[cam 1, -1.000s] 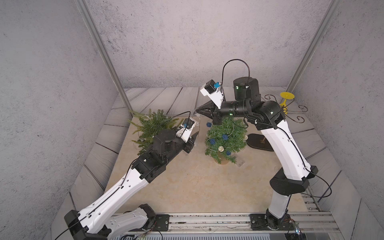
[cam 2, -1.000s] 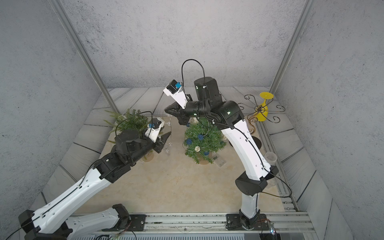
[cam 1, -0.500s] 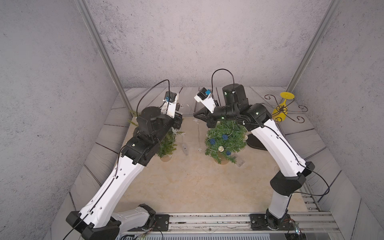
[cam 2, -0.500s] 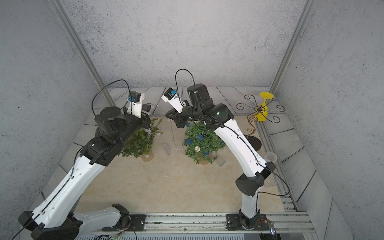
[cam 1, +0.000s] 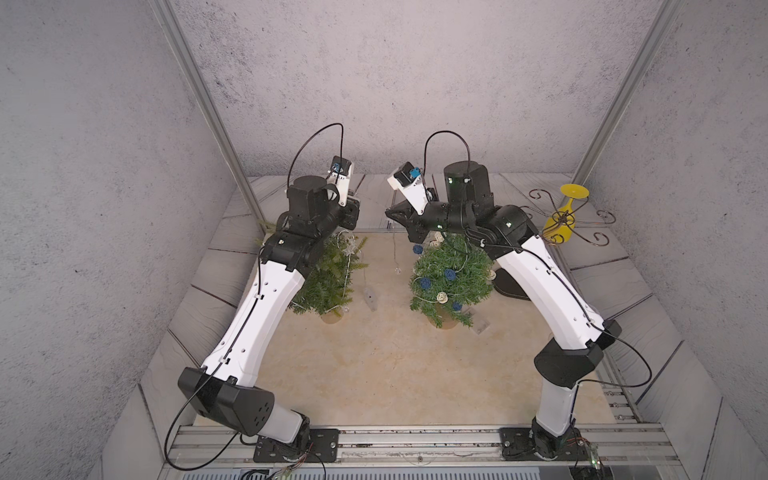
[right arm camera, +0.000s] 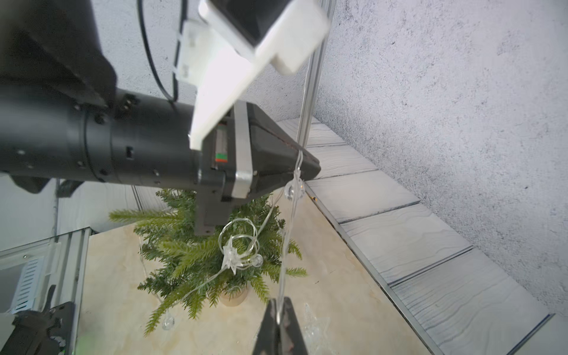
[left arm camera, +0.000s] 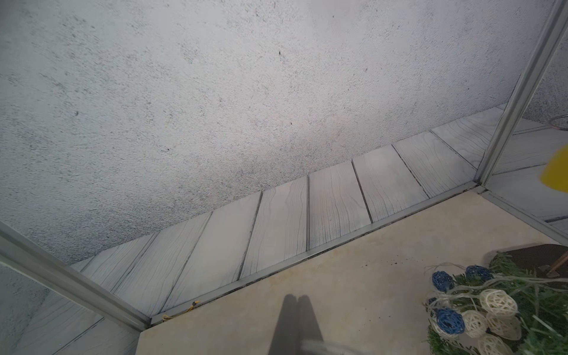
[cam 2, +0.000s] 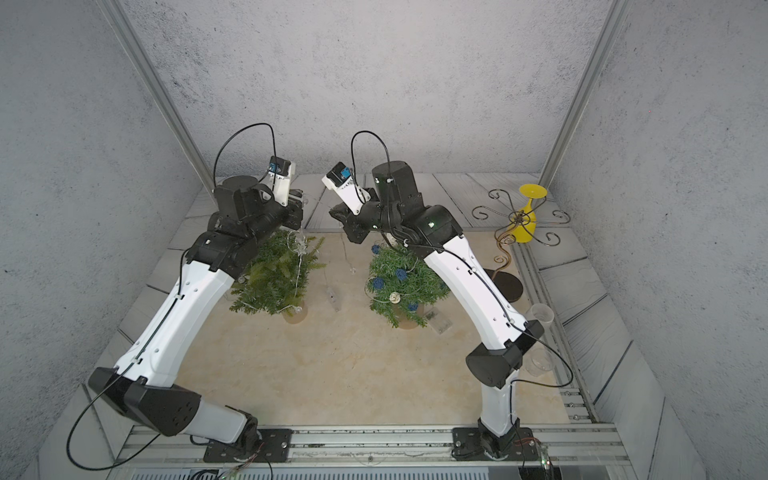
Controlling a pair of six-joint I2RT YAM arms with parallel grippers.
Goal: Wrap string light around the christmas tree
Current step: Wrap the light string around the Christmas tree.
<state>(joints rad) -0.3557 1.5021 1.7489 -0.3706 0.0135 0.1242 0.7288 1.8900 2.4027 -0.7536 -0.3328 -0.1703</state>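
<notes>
Wrapping was judged part done: the clear star-bulb string light [right arm camera: 230,255] was found draped on the left green Christmas tree [cam 1: 328,278], one strand clamped above it in the closed left gripper [right arm camera: 307,167] and closed right gripper [right arm camera: 278,304], and a taut pass round the tree was judged due next.

Bright, even light is washing the worktop [cam 1: 374,374], casting faint shadows; the left arm's camera mount [right arm camera: 264,33] is blurring close-up.

Inspector: String light [cam 2: 297,274] location?
Technician: Draped down the christmas tree [cam 2: 272,286]. One strand hangs below the right gripper [cam 2: 336,215], beside the treetop, toward the decorated tree [cam 2: 405,282].
Inspector: Left gripper [cam 2: 300,198]?
Technician: Just above the treetop.
</notes>
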